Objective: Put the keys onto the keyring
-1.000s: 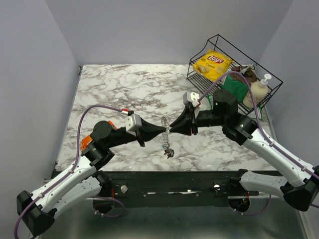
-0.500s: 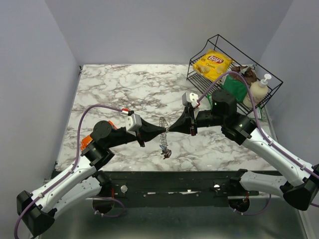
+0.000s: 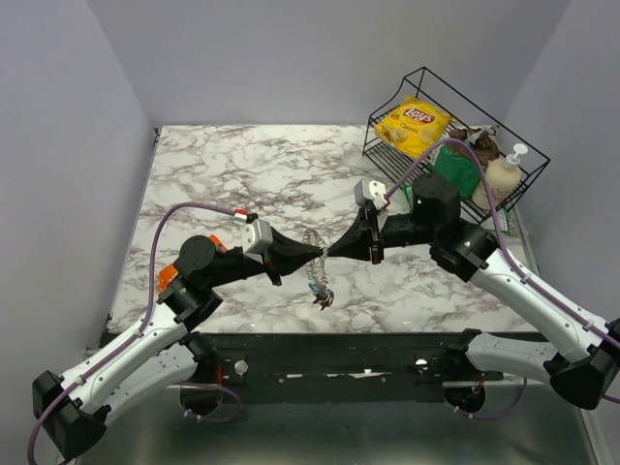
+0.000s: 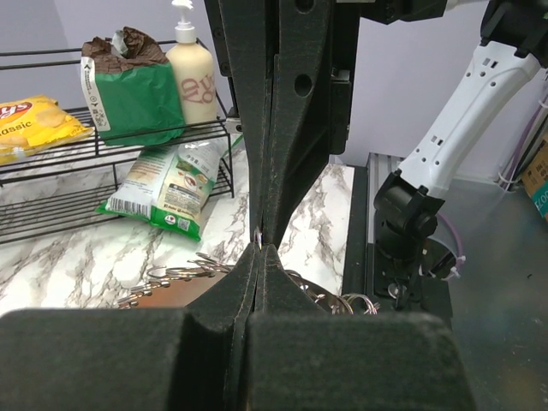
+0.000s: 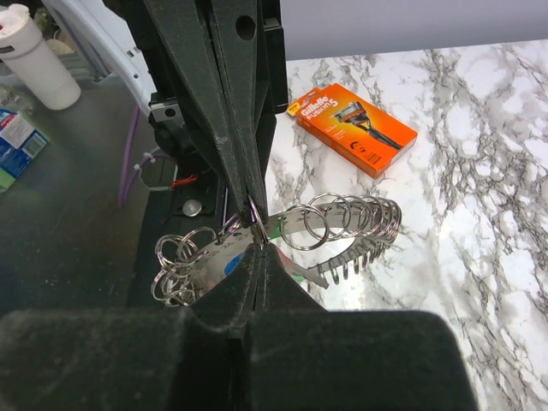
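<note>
Marble table [image 3: 242, 165]: left end effector [image 3: 320, 254], right end effector [image 3: 332, 252] tip-to-tip, both clenched on keyring [image 3: 317, 275].

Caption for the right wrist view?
Right claw and left claw pinch the keyring tip to tip over the marble table, orange razor box beyond.

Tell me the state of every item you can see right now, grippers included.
left gripper, shut on the keyring, tip to tip with the right gripper.
right gripper, shut on the keyring.
keyring, pinched where the grippers meet, the rest dangling below.
razor box, closed, lying flat.
pump bottle, upright.
green bag, upright, top crumpled shut.
chips bag, lying face up.
</note>
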